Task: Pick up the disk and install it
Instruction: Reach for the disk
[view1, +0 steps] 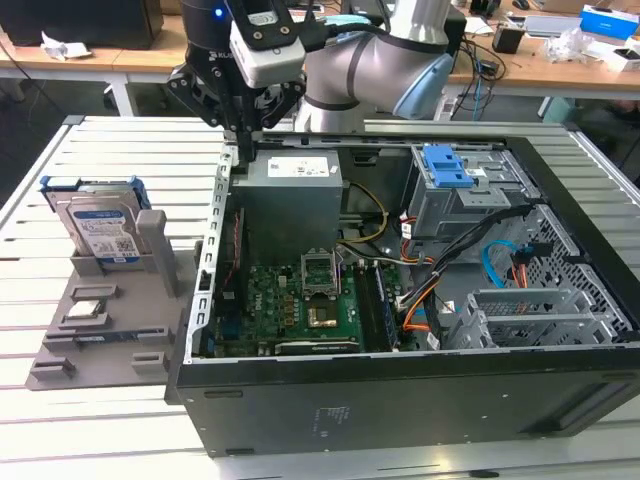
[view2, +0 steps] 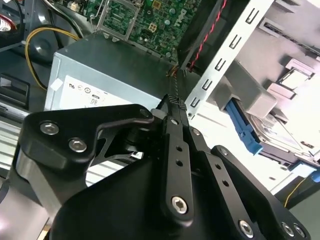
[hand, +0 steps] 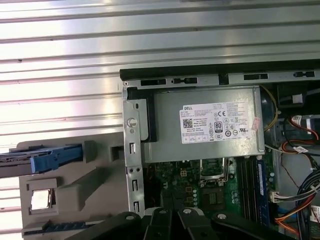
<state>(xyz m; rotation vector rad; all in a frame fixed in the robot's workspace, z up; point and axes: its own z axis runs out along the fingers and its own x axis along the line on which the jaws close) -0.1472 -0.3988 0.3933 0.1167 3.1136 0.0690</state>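
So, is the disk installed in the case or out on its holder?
Out: the disk stands on edge in the grey holder beside the open case, apart from the gripper.

The disk (view1: 100, 225) stands on edge in a grey holder (view1: 105, 335), at nine o'clock from the open computer case (view1: 400, 405). The gripper (view1: 244, 148) hangs at the case's eleven o'clock corner, fingers drawn together and empty, just beside the power supply (view1: 290, 195). A blue-latched drive cage (view1: 450, 180) sits at one o'clock.
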